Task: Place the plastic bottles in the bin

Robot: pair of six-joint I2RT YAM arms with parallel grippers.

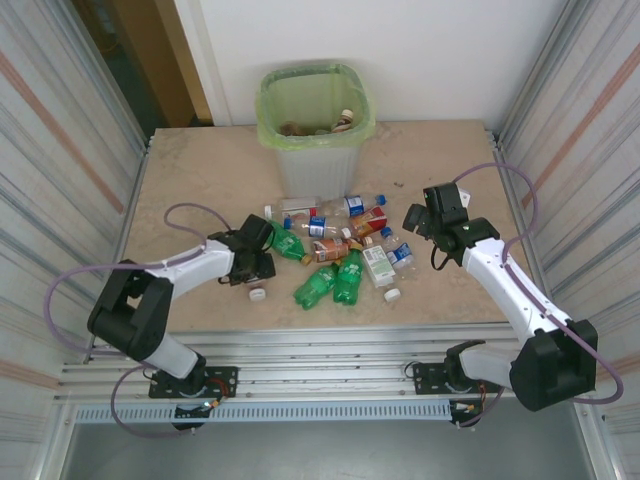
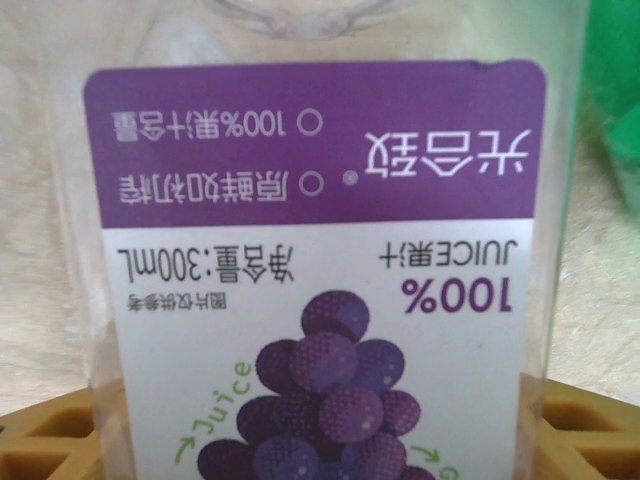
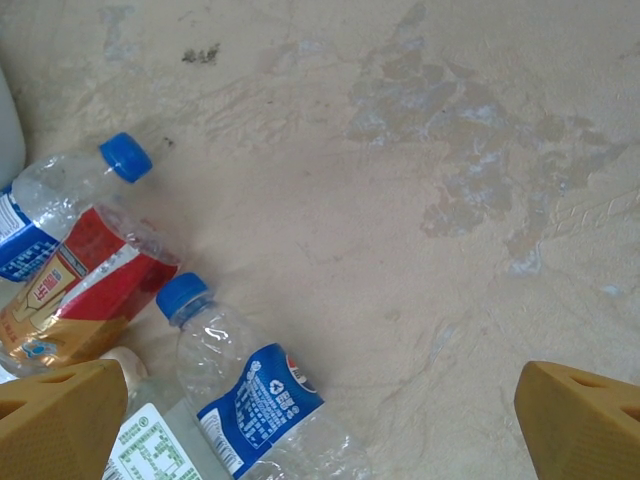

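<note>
A clear plastic bottle with a purple-and-white grape juice label (image 2: 320,250) lies between the yellow fingers of my left gripper (image 2: 320,440), which press on both its sides at the left end of the pile (image 1: 262,255). Several crushed plastic bottles (image 1: 340,250), green, clear and brown, lie mid-table. The bin (image 1: 268,120), lined with a light green bag, stands behind them with bottles inside. My right gripper (image 1: 420,222) hovers open to the right of the pile, above bare table (image 3: 320,415). A blue-labelled clear bottle (image 3: 250,400) lies near its left finger (image 3: 60,415).
A red-labelled bottle (image 3: 80,290) and another blue-capped one (image 3: 70,180) lie left of the right gripper. White caps (image 1: 258,293) (image 1: 392,295) sit in front of the pile. Metal frame walls (image 1: 70,150) border the table on both sides.
</note>
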